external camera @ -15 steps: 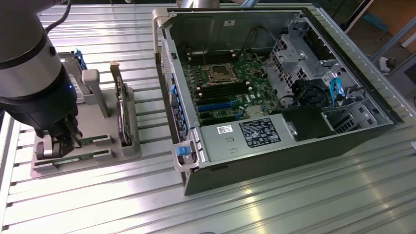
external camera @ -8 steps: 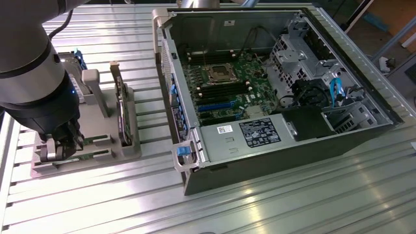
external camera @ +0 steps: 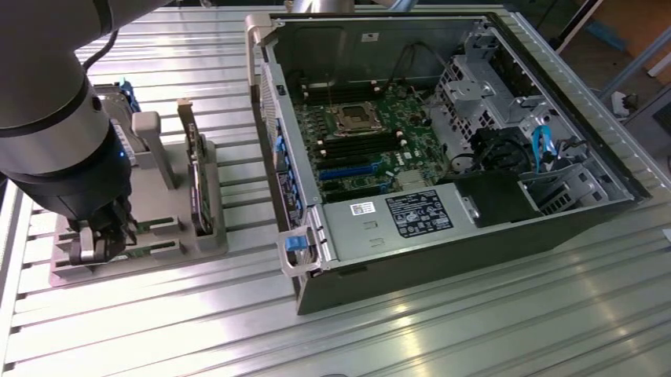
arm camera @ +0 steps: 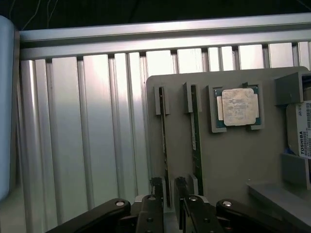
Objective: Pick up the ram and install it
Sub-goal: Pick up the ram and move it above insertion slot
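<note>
The ram (arm camera: 164, 145) is a thin green stick standing on edge in a slot of the grey holder (arm camera: 233, 160). Its twin (arm camera: 196, 141) stands in the neighbouring slot. My gripper (arm camera: 168, 194) is down over the near end of the first stick, open, with one black finger (arm camera: 156, 191) on each side of the board and a gap left beside it. In the exterior view the gripper (external camera: 100, 239) hangs over the front corner of the holder (external camera: 157, 255), at the exterior view's left of the open computer case (external camera: 441, 228).
A square silver processor chip (arm camera: 239, 107) and a hard drive (arm camera: 301, 131) sit in the same holder. A dark expansion card (external camera: 197, 181) stands upright in it. The motherboard (external camera: 362, 137) lies exposed inside the case. Ribbed metal table (external camera: 441, 330) runs all around.
</note>
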You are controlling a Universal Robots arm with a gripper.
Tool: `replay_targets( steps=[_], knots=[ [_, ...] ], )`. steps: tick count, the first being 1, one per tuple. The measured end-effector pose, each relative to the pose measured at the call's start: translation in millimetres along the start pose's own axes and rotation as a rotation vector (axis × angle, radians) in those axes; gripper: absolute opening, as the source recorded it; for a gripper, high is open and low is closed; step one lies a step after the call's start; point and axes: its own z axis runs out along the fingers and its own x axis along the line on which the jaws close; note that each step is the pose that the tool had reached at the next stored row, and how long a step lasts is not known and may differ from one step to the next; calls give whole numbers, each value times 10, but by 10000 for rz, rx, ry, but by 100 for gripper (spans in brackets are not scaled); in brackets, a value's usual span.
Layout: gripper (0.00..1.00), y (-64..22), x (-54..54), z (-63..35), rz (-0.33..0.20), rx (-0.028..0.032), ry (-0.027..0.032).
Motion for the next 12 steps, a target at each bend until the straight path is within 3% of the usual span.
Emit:
replay_targets(
  steps=[12],
  knots=[
    [24, -2, 2, 71, 0, -2, 2]
  ],
)
